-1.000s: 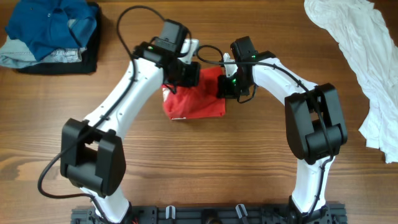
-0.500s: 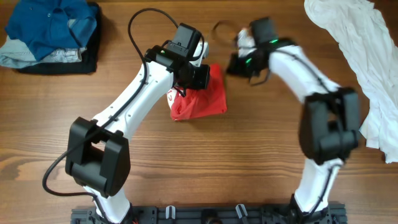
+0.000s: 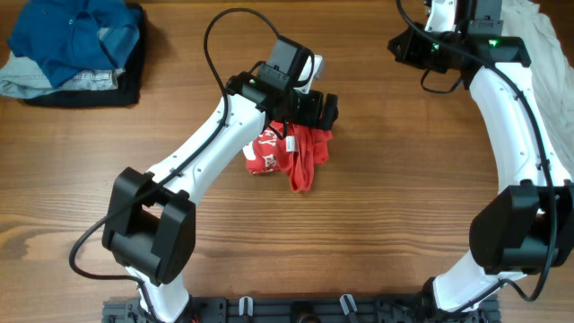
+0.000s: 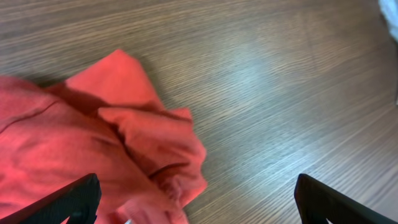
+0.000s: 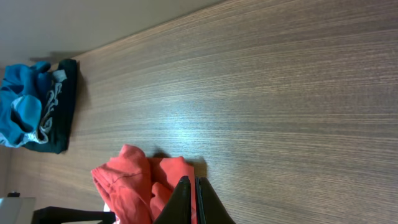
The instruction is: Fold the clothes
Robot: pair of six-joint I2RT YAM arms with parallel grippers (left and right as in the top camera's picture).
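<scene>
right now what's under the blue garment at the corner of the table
A pale grey garment shows beneath the blue garment, with a black box at the bottom. The blue one covers most of both, so their shape is hidden.

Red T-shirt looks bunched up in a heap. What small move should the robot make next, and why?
Probably lower the left tool and pinch a loose edge of the red T-shirt so it can be spread flat. The shirt lies crumpled, not folded, and that tool hangs open just above it, while the right tool is shut and far off by the white garment.
</scene>
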